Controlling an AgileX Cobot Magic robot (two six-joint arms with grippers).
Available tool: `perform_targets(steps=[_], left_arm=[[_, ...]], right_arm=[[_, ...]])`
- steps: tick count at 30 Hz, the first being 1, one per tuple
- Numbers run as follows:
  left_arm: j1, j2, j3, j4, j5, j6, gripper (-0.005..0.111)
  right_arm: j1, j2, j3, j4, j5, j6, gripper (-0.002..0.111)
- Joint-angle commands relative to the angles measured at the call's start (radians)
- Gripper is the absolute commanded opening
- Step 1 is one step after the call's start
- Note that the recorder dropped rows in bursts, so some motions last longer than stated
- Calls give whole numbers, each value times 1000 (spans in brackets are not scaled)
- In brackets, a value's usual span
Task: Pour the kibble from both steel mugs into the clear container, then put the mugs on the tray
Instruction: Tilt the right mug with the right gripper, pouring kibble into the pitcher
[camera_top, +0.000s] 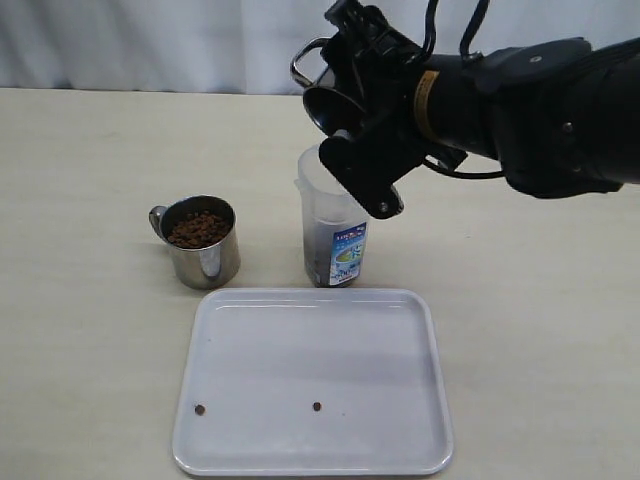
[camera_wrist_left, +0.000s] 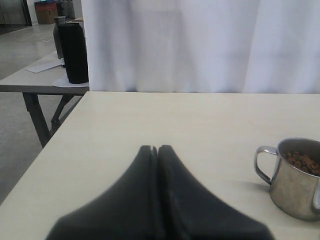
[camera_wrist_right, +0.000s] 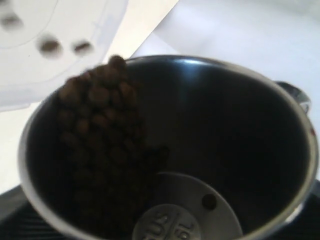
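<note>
Exterior view, upper centre of frame: right fingers are clamped on the tilted mug. Its mouth is tipped down over the rim of the clear container, and its handle loop sticks up toward the top edge.

Right wrist view: kibble is heaped along one wall of the tilted mug, right up to the lip. A few blurred pellets sit just past the lip, over pale plastic. Bare steel shows on the mug's bottom.

The container stands upright at centre frame, with a dark fill low inside, beside the label.

The standing mug is left of centre, upright, with kibble near its rim. I see a strip of bare tabletop between it and the container.

The tray fills the lower centre. Its far rim runs just in front of the mug and the container; I cannot tell whether it touches either. Two stray pellets lie in the tray toward its near rim. There is open tabletop on both sides of the tray.

Left fingers are pressed together, holding nothing, well above the tabletop. The standing mug is well clear of them.
</note>
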Motion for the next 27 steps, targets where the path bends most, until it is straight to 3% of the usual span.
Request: perform_targets(steps=[1,27], left_arm=[[-5,-1,2,-3,-10,-2,0],[-5,-1,2,-3,-6,-2,0]], right_arm=[[3,-1,1,-1,22,-22,5],[154,14,34,-1,271,-25,5]])
